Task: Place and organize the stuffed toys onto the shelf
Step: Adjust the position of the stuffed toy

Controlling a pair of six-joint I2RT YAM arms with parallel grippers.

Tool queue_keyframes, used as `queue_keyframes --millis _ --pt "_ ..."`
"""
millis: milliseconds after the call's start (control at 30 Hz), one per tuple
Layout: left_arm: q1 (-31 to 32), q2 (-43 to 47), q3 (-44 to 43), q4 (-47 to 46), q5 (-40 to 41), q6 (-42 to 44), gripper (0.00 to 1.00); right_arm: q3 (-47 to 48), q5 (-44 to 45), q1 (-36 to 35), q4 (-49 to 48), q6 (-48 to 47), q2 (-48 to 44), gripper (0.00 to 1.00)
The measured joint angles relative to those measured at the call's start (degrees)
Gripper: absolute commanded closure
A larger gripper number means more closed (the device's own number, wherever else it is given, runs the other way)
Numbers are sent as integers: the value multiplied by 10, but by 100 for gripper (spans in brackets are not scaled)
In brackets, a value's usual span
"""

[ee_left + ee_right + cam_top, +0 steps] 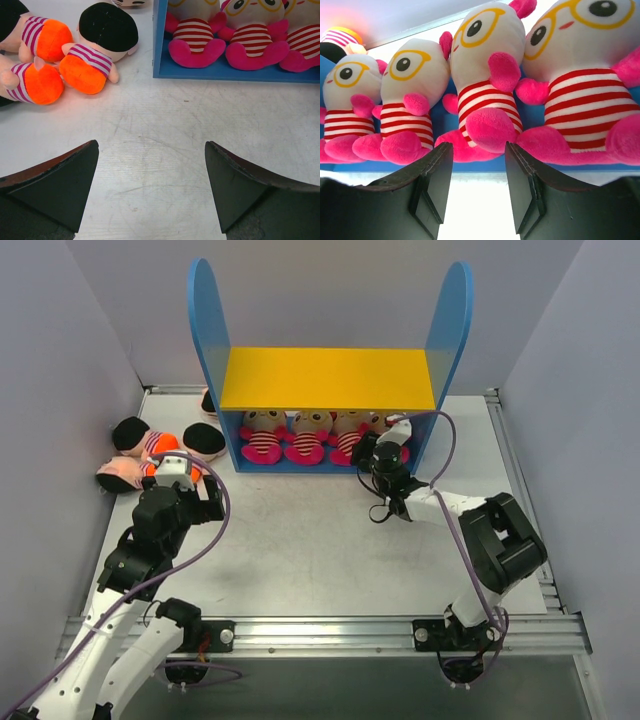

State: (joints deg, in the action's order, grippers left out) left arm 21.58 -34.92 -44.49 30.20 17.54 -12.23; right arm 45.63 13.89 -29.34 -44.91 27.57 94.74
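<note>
The shelf (325, 378) stands at the back, with blue side panels and a yellow upper board. Four magenta striped stuffed toys (262, 438) sit in a row on its blue base; the right wrist view (407, 100) shows them close up. Several orange-bottomed toys (160, 447) lie on the table left of the shelf and show in the left wrist view (87, 70). One more (207, 400) lies behind the left panel. My left gripper (185, 483) (151, 145) is open and empty, just short of the orange toys. My right gripper (385, 453) (478, 147) is open and empty, right in front of the third magenta toy (485, 75).
Grey walls (60, 390) close in both sides and the back. An aluminium rail (320, 628) runs along the near edge by the arm bases. The shelf's yellow board carries nothing. Bare table (300, 530) lies between the two arms.
</note>
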Motion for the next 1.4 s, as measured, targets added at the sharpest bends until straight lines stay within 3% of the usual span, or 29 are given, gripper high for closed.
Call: queue_keyframes --millis 500,1000,1400 --pt "0 4 0 0 -1 0 4 44 -10 -1 -1 5 64 53" --pt "0 8 0 0 -2 0 4 51 -39 -8 -9 33 70 53" --pt "0 10 0 0 -2 0 4 37 -9 -9 17 25 40 53"
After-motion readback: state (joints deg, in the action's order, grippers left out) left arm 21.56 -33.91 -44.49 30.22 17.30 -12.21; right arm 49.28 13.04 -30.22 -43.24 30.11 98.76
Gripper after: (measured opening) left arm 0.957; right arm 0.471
